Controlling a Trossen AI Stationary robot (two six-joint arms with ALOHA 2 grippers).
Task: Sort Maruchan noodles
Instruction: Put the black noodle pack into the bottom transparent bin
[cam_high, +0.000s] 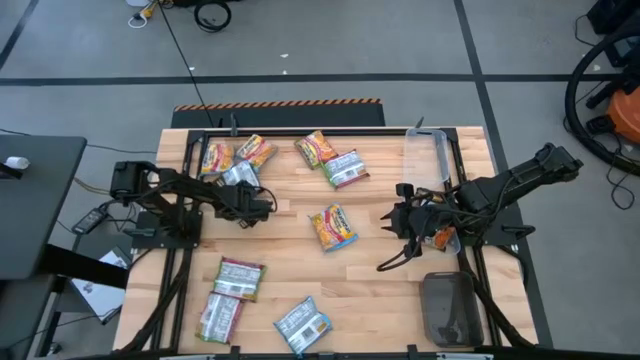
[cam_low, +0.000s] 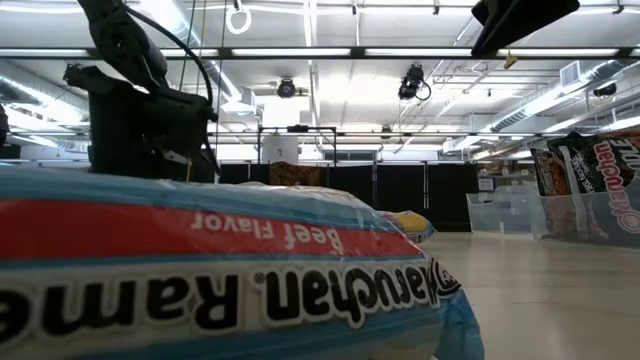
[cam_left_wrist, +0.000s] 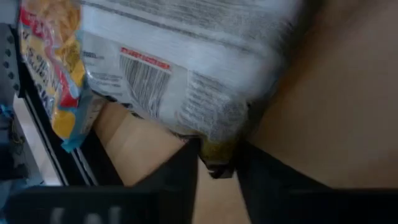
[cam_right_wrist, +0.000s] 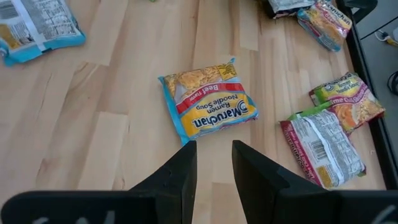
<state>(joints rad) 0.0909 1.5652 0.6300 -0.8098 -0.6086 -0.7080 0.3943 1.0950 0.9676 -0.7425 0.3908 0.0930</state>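
Several Maruchan packets lie flat on the wooden table. A blue-edged orange packet (cam_high: 333, 227) (cam_right_wrist: 208, 109) is at the centre. My right gripper (cam_high: 395, 222) (cam_right_wrist: 214, 163) hovers open just to its right, fingers pointing at it without touching. My left gripper (cam_high: 248, 195) (cam_left_wrist: 217, 171) is on the table's left side, closing on a silver-white packet (cam_high: 240, 174) (cam_left_wrist: 186, 74) whose barcode side shows. An orange packet (cam_left_wrist: 53, 68) lies beside it. A pale blue packet (cam_low: 220, 270) fills the low view's foreground. My left gripper is closing on the silver-white packet, with a short stretch of its edge seam (cam_left_wrist: 216, 149) between its two fingers (cam_left_wrist: 183, 177). The packet spreads out ahead of the fingers. I cannot tell whether it is lifted or still lies on the wood.
More packets lie along the far edge (cam_high: 315, 148) (cam_high: 345, 168) (cam_high: 255, 150) and near the front left (cam_high: 238, 278) (cam_high: 220, 318) (cam_high: 303, 325). A clear tray (cam_high: 430, 160) sits far right, a darker tray (cam_high: 450, 305) near right. Bare wood shows between the centre and the near edge.
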